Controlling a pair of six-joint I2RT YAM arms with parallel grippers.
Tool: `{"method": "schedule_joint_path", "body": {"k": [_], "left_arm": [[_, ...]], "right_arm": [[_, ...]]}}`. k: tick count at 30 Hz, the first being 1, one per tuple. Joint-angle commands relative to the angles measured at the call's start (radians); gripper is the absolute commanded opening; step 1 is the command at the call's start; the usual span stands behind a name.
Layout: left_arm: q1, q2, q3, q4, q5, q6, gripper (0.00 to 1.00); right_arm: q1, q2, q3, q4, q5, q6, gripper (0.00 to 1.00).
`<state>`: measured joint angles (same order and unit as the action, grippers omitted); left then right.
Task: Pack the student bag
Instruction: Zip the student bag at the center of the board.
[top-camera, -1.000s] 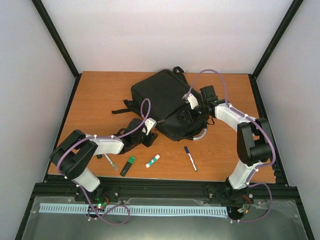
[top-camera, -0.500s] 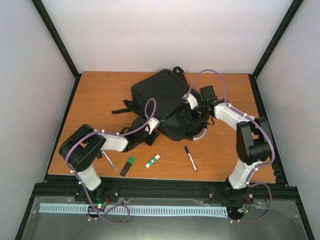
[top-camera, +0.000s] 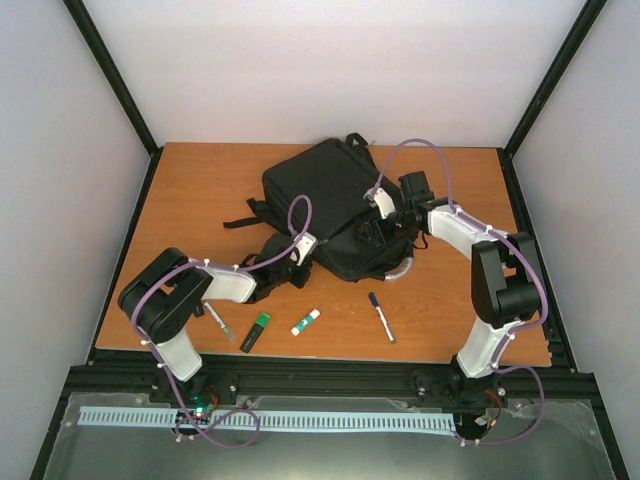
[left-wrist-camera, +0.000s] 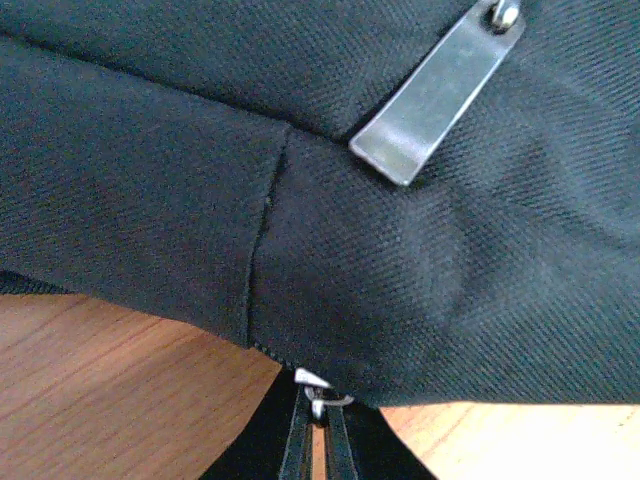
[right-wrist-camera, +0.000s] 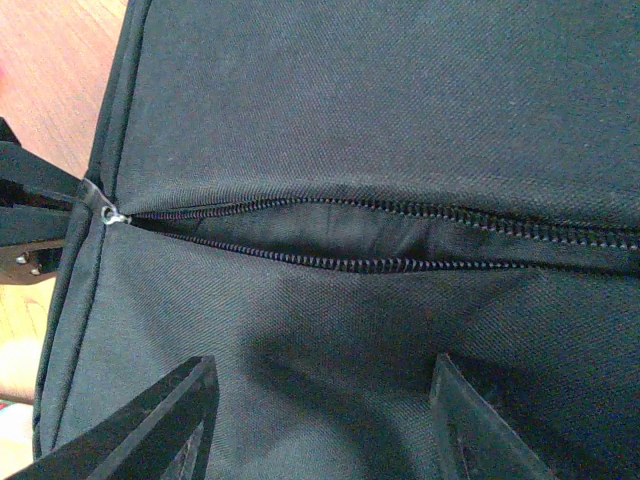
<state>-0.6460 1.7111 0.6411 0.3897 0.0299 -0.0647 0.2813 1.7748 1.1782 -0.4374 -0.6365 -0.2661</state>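
The student bag (top-camera: 325, 195) fills the middle of the table (top-camera: 190, 190). Its zip slit (right-wrist-camera: 330, 238) gapes only narrowly, and my left gripper (left-wrist-camera: 315, 420), clamped on the zip pull (right-wrist-camera: 105, 213), blocks one end. A blue pen (top-camera: 381, 317), a glue stick (top-camera: 306, 322), a highlighter (top-camera: 256, 332) and a second pen (top-camera: 221, 323) dot the near strip; bare wood lies open on either side.

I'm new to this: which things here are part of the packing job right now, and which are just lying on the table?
In the job:
student bag
zip pull, pinched by the left tool
right tool, open over the bag

Lying about, untouched, perhaps for packing later:
green highlighter
glue stick
blue-capped pen
white pen
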Motion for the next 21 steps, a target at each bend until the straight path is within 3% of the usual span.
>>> {"method": "schedule_joint_path", "body": {"k": [1,11,21], "left_arm": [[0.006,-0.055,-0.023,0.05,-0.012,-0.027,0.01],[-0.003,-0.046,0.006,-0.082,0.102,-0.08,0.01],[-0.118,0.019,0.108,-0.2,0.077,-0.014,0.01]], "right_arm": [[0.002,0.038,0.01,-0.024,0.008,-0.007,0.59],[0.002,0.068,0.015,-0.026,0.027,-0.004,0.58],[0.002,0.125,0.018,-0.023,0.033,0.024,0.55]]}}
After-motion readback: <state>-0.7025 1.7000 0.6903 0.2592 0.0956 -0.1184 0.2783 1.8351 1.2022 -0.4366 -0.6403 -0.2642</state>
